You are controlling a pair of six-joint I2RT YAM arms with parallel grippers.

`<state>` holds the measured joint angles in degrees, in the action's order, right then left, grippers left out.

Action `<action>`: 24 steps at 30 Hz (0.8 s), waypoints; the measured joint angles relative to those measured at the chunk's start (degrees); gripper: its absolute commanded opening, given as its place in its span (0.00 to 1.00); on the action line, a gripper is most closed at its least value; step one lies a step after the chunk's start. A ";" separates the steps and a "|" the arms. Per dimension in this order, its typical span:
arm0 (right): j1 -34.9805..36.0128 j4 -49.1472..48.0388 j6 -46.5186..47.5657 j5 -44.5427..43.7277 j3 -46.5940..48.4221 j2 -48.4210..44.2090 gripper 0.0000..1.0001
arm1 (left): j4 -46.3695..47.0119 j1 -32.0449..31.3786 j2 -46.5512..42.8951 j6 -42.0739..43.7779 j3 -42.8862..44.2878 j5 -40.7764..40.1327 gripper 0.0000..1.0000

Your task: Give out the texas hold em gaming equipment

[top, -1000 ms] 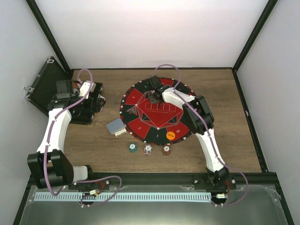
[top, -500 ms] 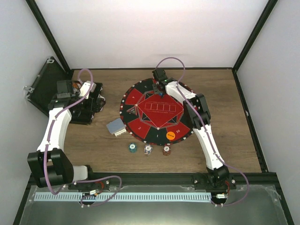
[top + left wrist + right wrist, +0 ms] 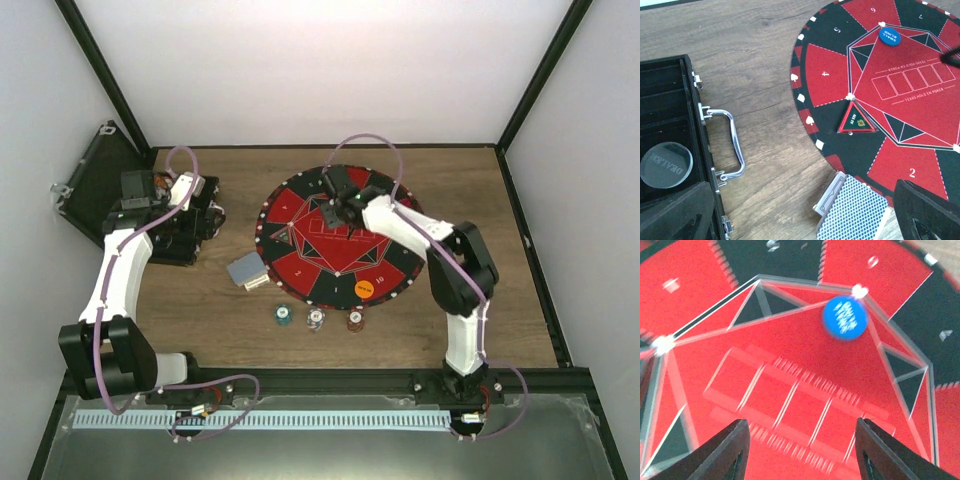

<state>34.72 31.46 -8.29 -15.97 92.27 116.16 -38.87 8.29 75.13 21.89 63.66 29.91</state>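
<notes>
The right wrist view is blurred, so the print on the blue round disc [image 3: 844, 317] at upper right cannot be read; the right gripper [image 3: 800, 455] has its fingers spread wide over the round red-and-black mat [image 3: 790, 370], holding nothing. In the left wrist view the stack of blue-backed playing cards [image 3: 855, 210] is cut off by the bottom edge, just off the mat's rim; the left gripper [image 3: 802, 210] is parted and empty. At left, the black hard case [image 3: 670, 100] with a shiny metal handle [image 3: 732, 140] holds a clear round dealer disc [image 3: 665, 164]. In the top view three striped-edge poker chips [image 3: 316, 320] lie in a row on the wooden table [image 3: 500, 300] below the mat
</notes>
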 measured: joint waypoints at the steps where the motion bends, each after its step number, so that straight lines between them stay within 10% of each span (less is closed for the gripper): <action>1: 1.75 -0.24 -0.96 0.07 -3.54 -3.54 0.56 | -0.09 0.02 -0.04 0.00 0.00 0.07 1.00; 13: 10.75 1.77 -13.75 5.51 -36.96 -21.40 0.42 | -0.46 0.11 -0.63 -0.04 0.00 1.03 1.00; 24: 10.82 1.64 -16.13 8.02 -39.41 -23.69 0.41 | -0.79 0.11 -0.63 -0.15 1.46 1.20 1.00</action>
<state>45.54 33.10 -24.43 -7.94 52.86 92.47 -39.66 8.40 74.50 21.74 65.12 31.11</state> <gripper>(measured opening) 0.414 0.999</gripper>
